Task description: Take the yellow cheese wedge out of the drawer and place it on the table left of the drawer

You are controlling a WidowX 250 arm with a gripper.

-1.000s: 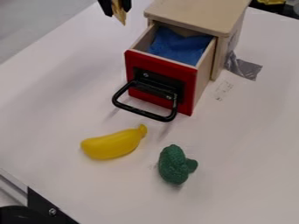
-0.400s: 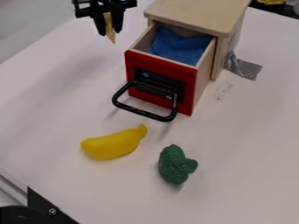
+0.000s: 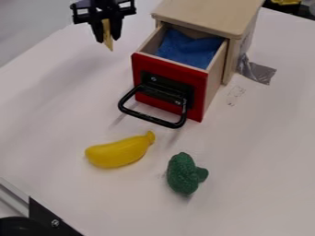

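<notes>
High at the upper left of the camera view hangs the black gripper [image 3: 107, 34], left of the open drawer and above the white table. Its two fingers are closed on a thin yellow-tan piece [image 3: 108, 43] whose pointed end sticks out below them. A blue cloth [image 3: 189, 49] lies inside the red-fronted drawer [image 3: 140, 76], which is pulled out of a light wooden box [image 3: 209, 14]. A yellow toy banana [image 3: 119, 152] rests on the table in front of the drawer, with a green toy broccoli [image 3: 183, 173] to its right.
The drawer's black loop handle [image 3: 151, 119] juts out toward the banana. Grey tape [image 3: 258, 73] is stuck beside the box's right side. A dark bracket [image 3: 50, 218] stands at the table's lower left edge.
The gripper has come down into view from the top edge with the tan piece, then shifted slightly left and lower. The drawer, banana and broccoli have stayed in place.
</notes>
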